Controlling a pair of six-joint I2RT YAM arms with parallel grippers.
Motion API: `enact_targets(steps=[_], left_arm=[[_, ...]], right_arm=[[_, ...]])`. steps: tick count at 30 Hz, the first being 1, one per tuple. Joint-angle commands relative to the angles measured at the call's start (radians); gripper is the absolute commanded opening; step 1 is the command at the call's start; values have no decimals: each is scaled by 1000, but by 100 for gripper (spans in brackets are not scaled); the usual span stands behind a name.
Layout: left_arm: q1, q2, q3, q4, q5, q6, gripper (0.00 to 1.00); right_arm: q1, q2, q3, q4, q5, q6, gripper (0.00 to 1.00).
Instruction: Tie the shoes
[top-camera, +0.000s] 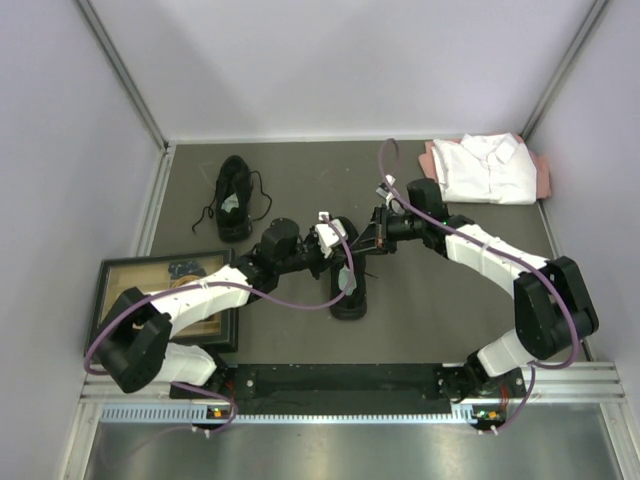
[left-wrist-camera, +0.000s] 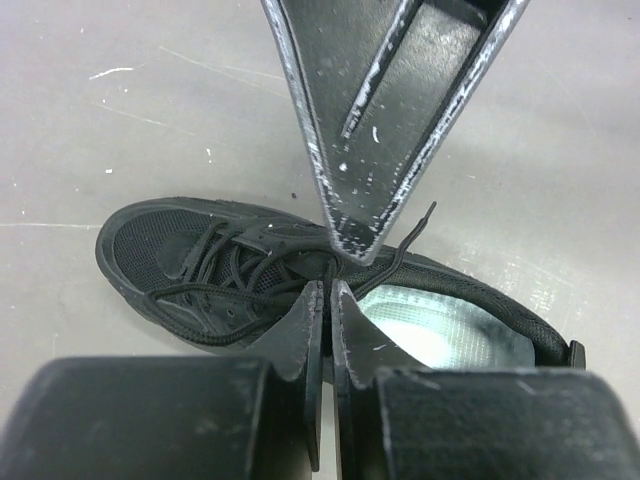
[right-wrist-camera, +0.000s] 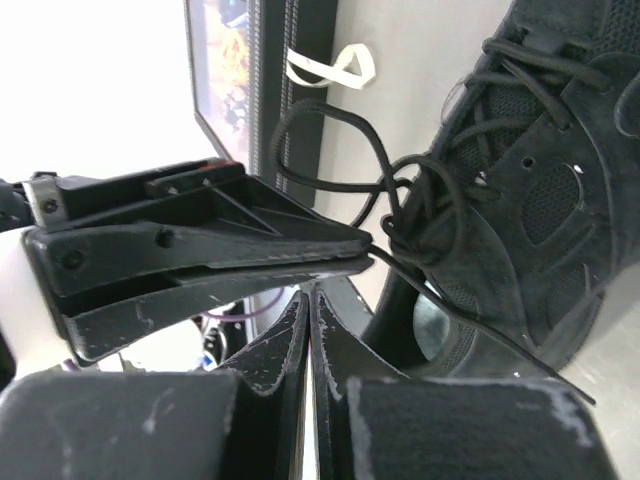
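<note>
Shoe (top-camera: 350, 292) sits mid-table (top-camera: 450, 300), toe away from the arms' bases, right under both tools. Far shoe (top-camera: 235, 200) is back left, well apart, laces splayed, untied.

Left gripper (left-wrist-camera: 325, 292): jaws closed to a thin slit. From the right wrist view its tip seems to pinch the lace (right-wrist-camera: 340, 110) just off the eyelets. Right gripper (right-wrist-camera: 308, 300): jaws fully together. A strand runs past its tip, but I can't tell if it's actually clamped. The two tips are almost touching above the tongue.

Risks, my read:
- The lace is thin, so a pinch at the very fingertip could let it slide out on the first pull.
- Nothing pins the shoe. A sideways tug likely drags or tips it instead of tightening.
- The tips are very close, so any crossing move may knock fingers together and drop the strand.
- The loose loop beside the shoe could collapse or snag on a finger.
- If the right one holds nothing, pulling apart only undoes the crossing.
</note>
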Motion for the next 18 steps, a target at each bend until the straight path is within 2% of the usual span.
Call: enact_targets(steps=[1,3,6,7,8,18], left_arm=[[7,-25,-9,43,42,32,5],[9,-20,3,48,50,31,3],[16,-8,23,48,56,22,3],[18,-4,28,47,54,22,2],[21,0,31,47,62,19,2],[52,21,71,36,84,-23,4]], right_arm=[[-6,-28,58,-68,15,-103,0],[-6,-31,67,-108,26,-146,5],[-6,-51,56,-137,47,-211,21],[-6,-68,50,-141,59,-227,29],[-6,-75,39,-139,68,-256,31],[0,-74,49,-203,128,-424,31]])
